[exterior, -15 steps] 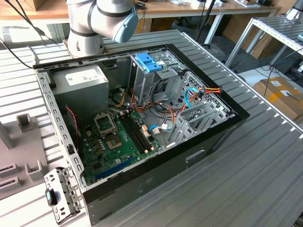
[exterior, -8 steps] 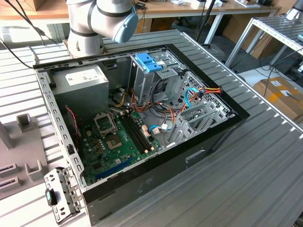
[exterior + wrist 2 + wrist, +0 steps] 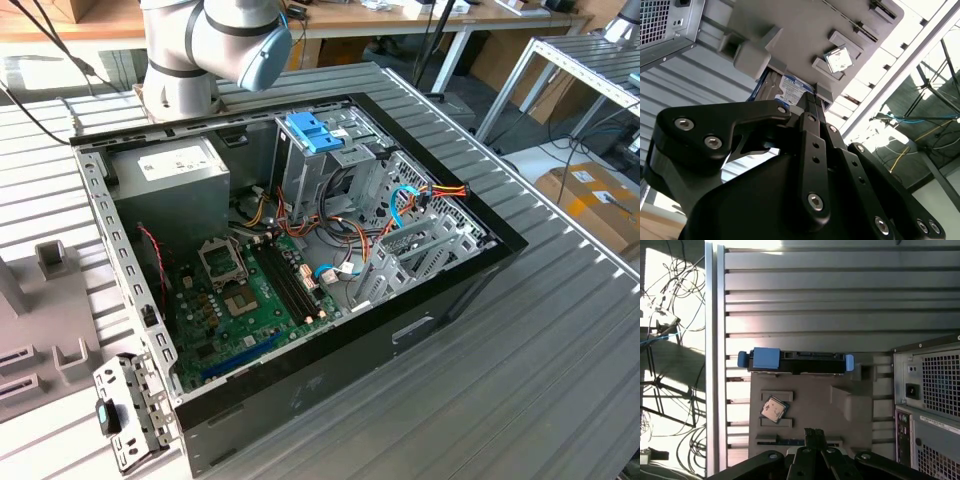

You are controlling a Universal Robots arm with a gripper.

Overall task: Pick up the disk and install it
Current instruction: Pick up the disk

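At the exterior view's left, on the ribbed worktop (image 3: pixel 560 340), a grey fixture (image 3: pixel 48 265) just beside the rear of the open computer case (image 3: pixel 330 390). Shown in the first wrist view holding the disk (image 3: pixel 800 365) upright on its short edge in a slot, blue side rails (image 3: pixel 849 361) at either end and top edge bare, likely stood that way to offer both flat faces to a pinch from above. Close by on the same fixture, a small square processor chip (image 3: pixel 774 408) lying flat in its own recess, apart from the disk. Jaws closed tip to tip with nothing between them, poised over the fixture and pointed towards the disk in both wrist views, clear of it and touching nothing. Further right in the exterior view, inside the case: grey power-supply box (image 3: pixel 175 170), green motherboard (image 3: pixel 245 300), then a light-blue tray (image 3: pixel 315 132) atop the metal drive cage (image 3: pixel 350 175), probably the bay meant to take the disk, with no disk seen in it. Pick-up judged not yet made, install untouched.
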